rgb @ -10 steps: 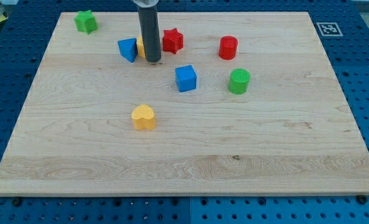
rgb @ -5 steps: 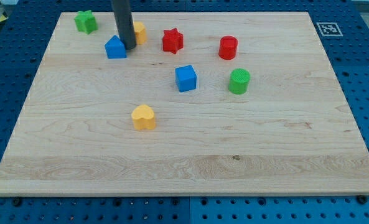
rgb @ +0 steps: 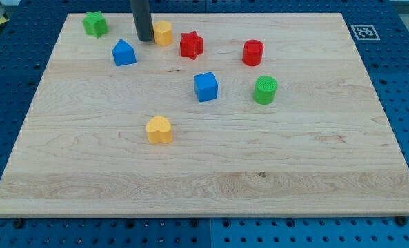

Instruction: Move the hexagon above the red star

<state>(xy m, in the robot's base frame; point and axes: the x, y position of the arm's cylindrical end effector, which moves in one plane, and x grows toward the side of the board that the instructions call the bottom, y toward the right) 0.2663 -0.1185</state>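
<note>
The arm has no jaws, only a rod, and my tip (rgb: 145,39) touches the left side of the yellow hexagon (rgb: 163,32). That hexagon sits near the wooden board's (rgb: 211,172) top edge, just left of the red star (rgb: 191,45).

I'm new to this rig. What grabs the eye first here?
The dark rod near the view's top: my tip sits just left of the yellow hexagon, with the red star to the hexagon's right. A blue cube stands mid-board.

Yellow hexagon (rgb: 163,32) flat near the board's top edge, just left of the red star (rgb: 191,45), slightly higher
</note>
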